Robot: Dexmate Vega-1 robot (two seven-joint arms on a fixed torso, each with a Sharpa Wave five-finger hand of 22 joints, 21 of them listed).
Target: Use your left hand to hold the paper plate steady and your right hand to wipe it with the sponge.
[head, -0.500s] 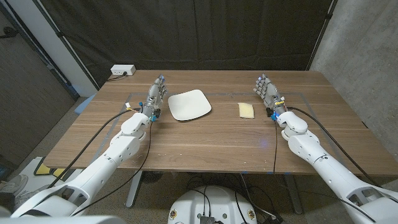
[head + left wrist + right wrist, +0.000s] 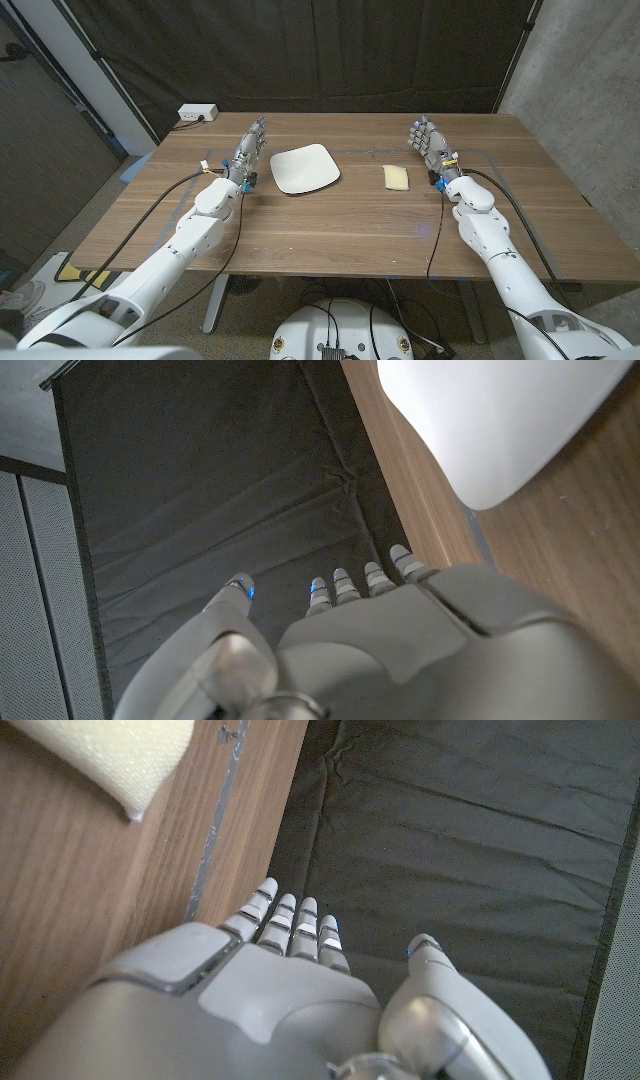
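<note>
White plate lies mid-desk, sponge to its right. Your left hand, fingers spread and empty, has stayed beside the plate; your right hand waits open near the sponge. Neither is touched yet.

wooden table, white box, perhaps power strip
</note>
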